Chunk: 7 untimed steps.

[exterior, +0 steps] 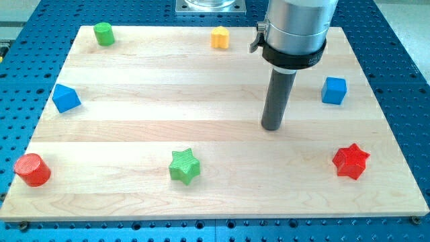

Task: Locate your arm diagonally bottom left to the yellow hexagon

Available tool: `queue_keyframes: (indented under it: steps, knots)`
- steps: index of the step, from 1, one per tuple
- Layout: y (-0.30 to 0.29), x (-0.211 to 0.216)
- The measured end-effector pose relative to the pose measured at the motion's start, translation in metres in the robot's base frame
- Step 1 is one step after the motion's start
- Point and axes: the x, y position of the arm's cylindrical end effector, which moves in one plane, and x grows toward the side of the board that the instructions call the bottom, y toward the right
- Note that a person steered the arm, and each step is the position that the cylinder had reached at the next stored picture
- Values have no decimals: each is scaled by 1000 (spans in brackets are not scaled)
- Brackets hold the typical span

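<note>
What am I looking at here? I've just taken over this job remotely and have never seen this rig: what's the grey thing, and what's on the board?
One camera looks down at a wooden board on a blue perforated table. The grey cylinder is my arm, ending in a dark rod; my tip touches the board and holds nothing. It only pushes blocks. It stands below and right of the yellow hexagon, well apart. Also there: green cylinder, blue block at the view's left, blue cube, red cylinder, green star, red star.
</note>
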Motion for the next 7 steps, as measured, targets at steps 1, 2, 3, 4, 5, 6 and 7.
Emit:
queue_keyframes:
  steps: [1, 2, 3, 4, 5, 6, 7]
  knots:
    - [0, 0]
    - [-1, 0]
    - [-1, -2]
    - [-1, -19]
    - [-1, -22]
    - [-1, -32]
    - [-1, -54]
